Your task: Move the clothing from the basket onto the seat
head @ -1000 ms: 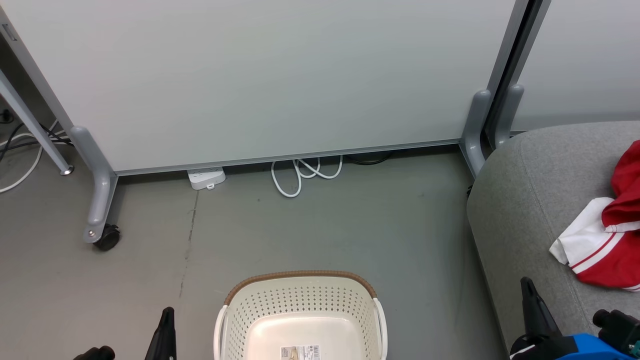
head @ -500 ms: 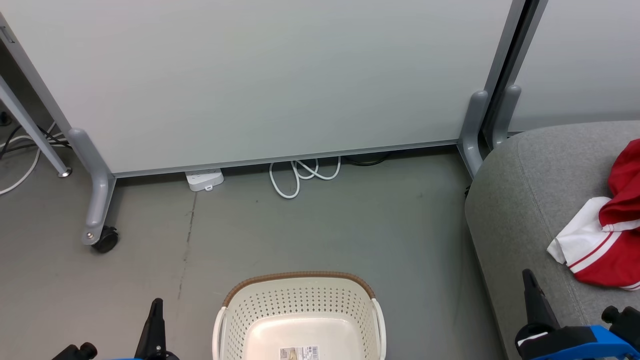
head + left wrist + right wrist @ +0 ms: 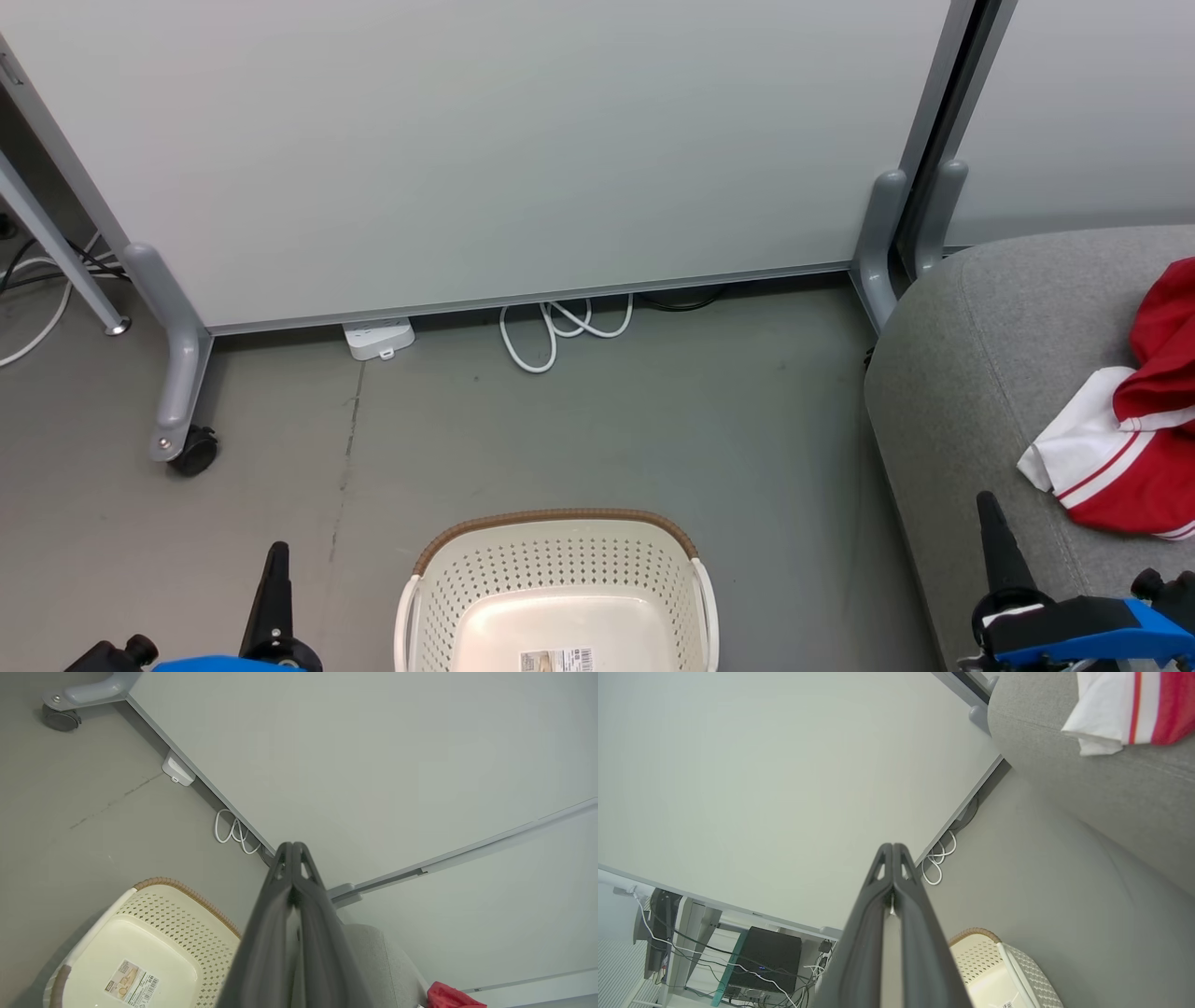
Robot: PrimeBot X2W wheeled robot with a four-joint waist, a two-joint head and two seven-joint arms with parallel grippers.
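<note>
seat: a large light-grey fabric-upholstered sofa cushion [image 3: 980, 373], at my right in the head view, with its rounded corner turned towards the basket. The top looks soft, so I expect whatever I lay there to rest where it lands.
basket: a cream-white perforated plastic laundry basket with a brown woven-look rim [image 3: 556, 516]. It stands on the grey floor [image 3: 653, 420] between my two arms, near the seat but apart from it. The bottom I can see carries a printed label [image 3: 557, 659] and no cloth. Its near end is cut off by the frame.
clothing: a red fabric garment with a white, red-striped sleeve end [image 3: 1134, 467], lying crumpled on top of the seat with the white end towards the basket side.
handling: I judge it light, limp and a little slick. It should drape and sag from any single pinch and trail a loose end. It is not fragile.
where to hold: I would take a raised fold in the red body or a thick hem, not the flat sleeve end.
left gripper [image 3: 276, 560]: the fingers are pressed together tip to tip with nothing between them, over the floor just left of the basket.
right gripper [image 3: 988, 523]: it is closed the same way and holds nothing, at the seat's front edge, near the white sleeve end but not touching it.
</note>
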